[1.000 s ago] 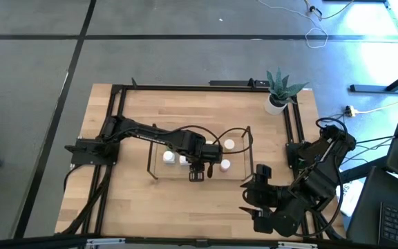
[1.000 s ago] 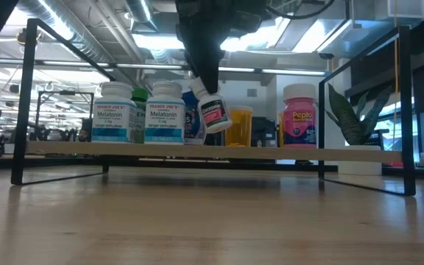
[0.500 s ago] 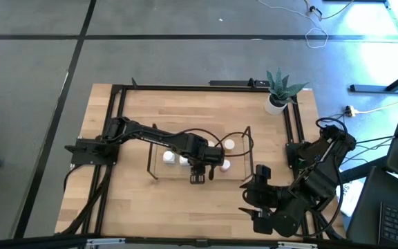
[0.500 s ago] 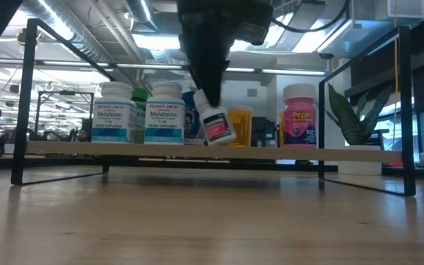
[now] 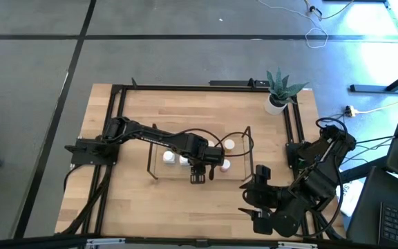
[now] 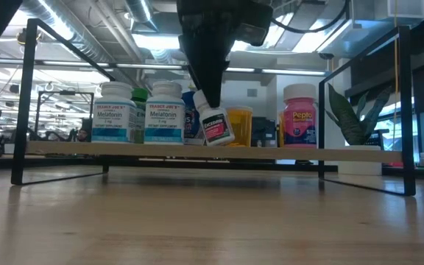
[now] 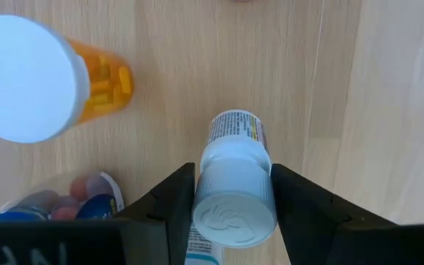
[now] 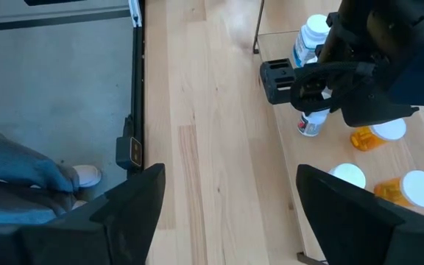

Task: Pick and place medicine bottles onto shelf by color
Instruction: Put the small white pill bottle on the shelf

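Observation:
My left gripper [image 5: 200, 168] hangs over the shelf [image 6: 28, 103], a thin dark wire frame with a light board, and is shut on a small white-capped bottle with a red label [image 6: 216, 126]. On the board stand two white Melatonin bottles [image 6: 115, 112] [image 6: 165, 112], a green-capped one [image 6: 140, 96] behind them, a blue one [image 6: 191, 118], an orange one [image 6: 240, 125] and a pink one [image 6: 299, 115]. My right gripper [image 8: 227, 221] waits open and empty at the table's near right [image 5: 247, 197]. My left gripper pinches the bottle's white cap [image 7: 234, 213] between its two fingers [image 7: 179, 199], one on each side. The fingers come from above, pointing down. The bottle hangs tilted below them, its base [image 6: 223, 140] at the shelf board; whether it touches the board I cannot tell.
A potted plant [image 5: 278, 88] stands at the table's far right corner. A black frame [image 5: 112, 124] edges the table. In the left wrist view, an orange bottle with a white cap [image 7: 28, 81] stands close beside the held one. A person's leg and shoe [image 8: 20, 184] show beyond the table's edge.
My left gripper has gone down toward the shelf board with the bottle, still shut on its cap. The bottle, still tilted, has moved down a little among the other bottles, from just above the board to about its level.

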Tool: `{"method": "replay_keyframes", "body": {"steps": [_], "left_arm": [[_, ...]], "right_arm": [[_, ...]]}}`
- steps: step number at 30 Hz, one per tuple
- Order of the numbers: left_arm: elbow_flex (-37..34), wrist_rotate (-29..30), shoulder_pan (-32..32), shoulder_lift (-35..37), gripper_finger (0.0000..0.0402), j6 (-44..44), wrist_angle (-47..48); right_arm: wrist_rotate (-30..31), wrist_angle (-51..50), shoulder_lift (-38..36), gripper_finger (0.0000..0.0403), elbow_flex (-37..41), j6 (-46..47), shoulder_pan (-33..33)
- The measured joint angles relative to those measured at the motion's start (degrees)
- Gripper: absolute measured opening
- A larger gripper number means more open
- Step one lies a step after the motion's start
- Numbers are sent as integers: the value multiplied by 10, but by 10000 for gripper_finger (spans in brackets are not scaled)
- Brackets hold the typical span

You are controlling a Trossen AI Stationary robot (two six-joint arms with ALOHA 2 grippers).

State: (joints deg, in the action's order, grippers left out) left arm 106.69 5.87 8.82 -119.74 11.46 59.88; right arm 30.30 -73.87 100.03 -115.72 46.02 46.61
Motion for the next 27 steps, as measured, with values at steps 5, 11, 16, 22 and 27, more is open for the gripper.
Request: {"method": "replay_keyframes", "body": {"steps": [5, 11, 16, 22, 27], "left_arm": [[0, 0, 0, 0, 156, 0, -1], [0, 0, 0, 0, 156, -10, -1], [0, 0, 2, 0, 157, -15, -2], [0, 8, 3, 0, 173, -18, -1], [0, 9, 2, 0, 191, -31, -1]], "right_arm": [[0, 0, 0, 307, 0, 0, 0], [0, 0, 0, 307, 0, 0, 0], [0, 0, 0, 307, 0, 0, 0], [0, 0, 0, 307, 0, 0, 0], [0, 0, 0, 307, 0, 0, 0]]}}
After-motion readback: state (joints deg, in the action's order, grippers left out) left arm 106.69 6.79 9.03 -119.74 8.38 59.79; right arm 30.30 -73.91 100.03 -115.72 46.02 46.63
